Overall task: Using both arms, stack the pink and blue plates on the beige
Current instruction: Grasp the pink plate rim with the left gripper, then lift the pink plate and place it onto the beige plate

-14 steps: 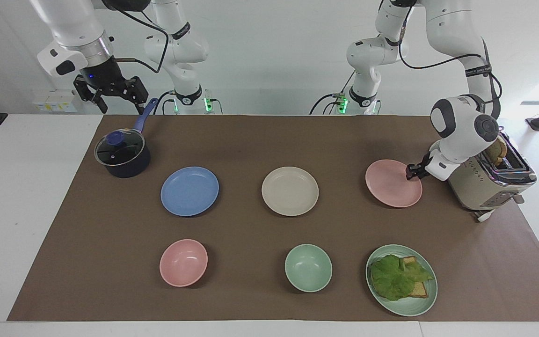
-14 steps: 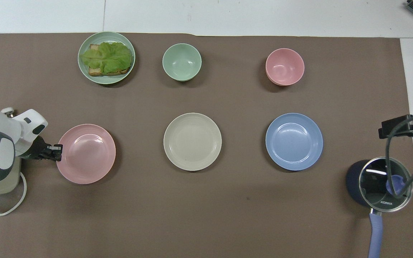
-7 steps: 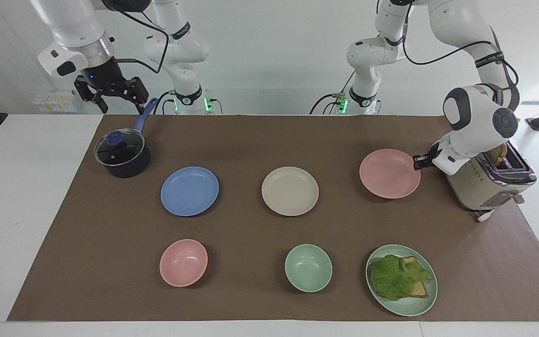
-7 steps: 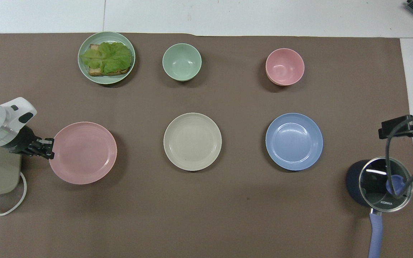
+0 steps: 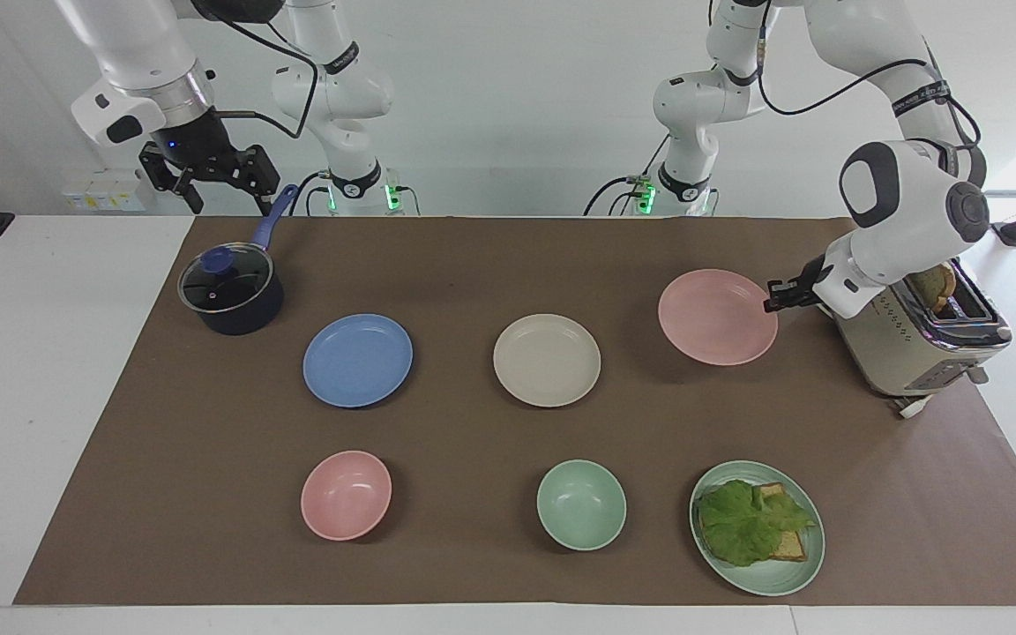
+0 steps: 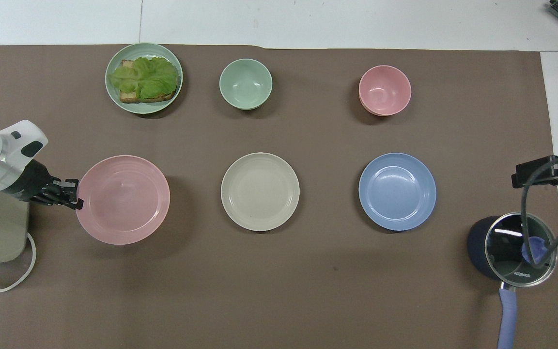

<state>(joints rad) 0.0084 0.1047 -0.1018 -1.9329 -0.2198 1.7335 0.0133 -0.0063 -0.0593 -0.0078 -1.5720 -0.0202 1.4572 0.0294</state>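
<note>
Pink plate rim-pinched by left gripper fingers, lifted over surface nr left arm's end by toaster; looks light, stiff, slick w/ thin lip, so grip rim, keep level; right gripper fingers released, waits.

- A robotics lab, set up like a kitchen.
- Two white arms bolted at a bare white table.
- Brown mat with staged toaster, pot, bowls, plates.
</note>
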